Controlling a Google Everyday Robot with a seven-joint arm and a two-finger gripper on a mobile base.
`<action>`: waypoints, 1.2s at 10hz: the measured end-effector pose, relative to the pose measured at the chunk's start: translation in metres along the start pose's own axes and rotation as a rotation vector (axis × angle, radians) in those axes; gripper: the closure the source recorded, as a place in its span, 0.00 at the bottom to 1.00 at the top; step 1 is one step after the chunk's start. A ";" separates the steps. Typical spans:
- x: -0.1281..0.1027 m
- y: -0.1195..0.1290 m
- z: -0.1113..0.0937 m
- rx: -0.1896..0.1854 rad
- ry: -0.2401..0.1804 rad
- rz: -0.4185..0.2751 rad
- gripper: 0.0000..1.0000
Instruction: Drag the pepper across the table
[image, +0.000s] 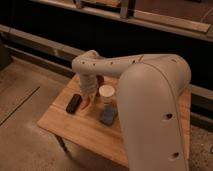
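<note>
The pepper (88, 104) is a small orange-red sliver held in my gripper above the wooden table (75, 127), between the black oblong bar (73, 103) and the white cup (106, 93). My gripper (89, 97) reaches down from the thick white arm (150, 95) and its tip is right at the pepper's upper end, partly hiding it. It is holding the pepper.
A blue-grey flat rectangle (108, 115) lies just in front of the cup. The table's left corner and front edge are near the black bar. A dark wall with a ledge runs behind the table, and concrete floor lies to the left.
</note>
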 end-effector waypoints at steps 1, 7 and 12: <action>-0.006 0.004 -0.024 0.004 -0.051 -0.014 1.00; -0.034 0.062 -0.123 0.018 -0.148 -0.191 1.00; -0.045 0.117 -0.153 0.013 -0.147 -0.318 1.00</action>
